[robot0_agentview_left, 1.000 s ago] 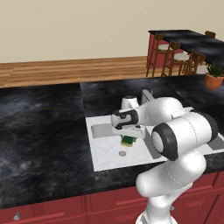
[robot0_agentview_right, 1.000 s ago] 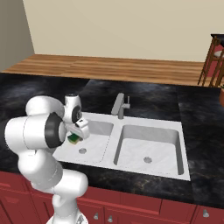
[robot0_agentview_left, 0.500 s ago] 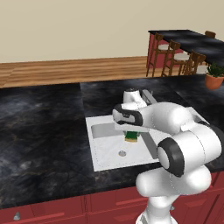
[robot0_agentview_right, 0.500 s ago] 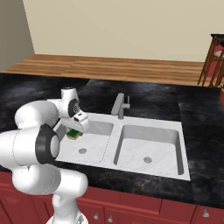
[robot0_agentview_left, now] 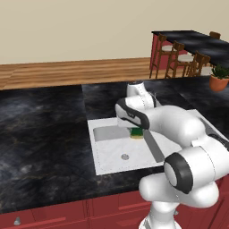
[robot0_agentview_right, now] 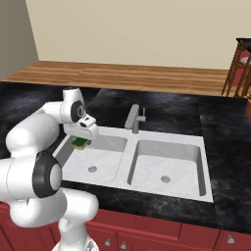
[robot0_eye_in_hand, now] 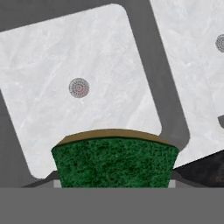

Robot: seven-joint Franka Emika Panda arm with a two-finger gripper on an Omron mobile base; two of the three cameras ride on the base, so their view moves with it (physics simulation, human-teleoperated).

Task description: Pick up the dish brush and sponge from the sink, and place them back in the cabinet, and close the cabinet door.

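Tool (robot0_agentview_right: 82,142) clamped on the sponge (robot0_eye_in_hand: 114,162), held above the left basin of the sink (robot0_agentview_right: 147,142), clear of the floor and drain. Judgement: lift straight up over the rim before swinging toward the cabinet; keep the grip firm, the sponge will compress.

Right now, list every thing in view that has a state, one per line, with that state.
sponge: held in the gripper, lifted above the left basin.
gripper: shut on the sponge.
sink: both basins bare, drains showing.
faucet: upright at the back rim, no water running.
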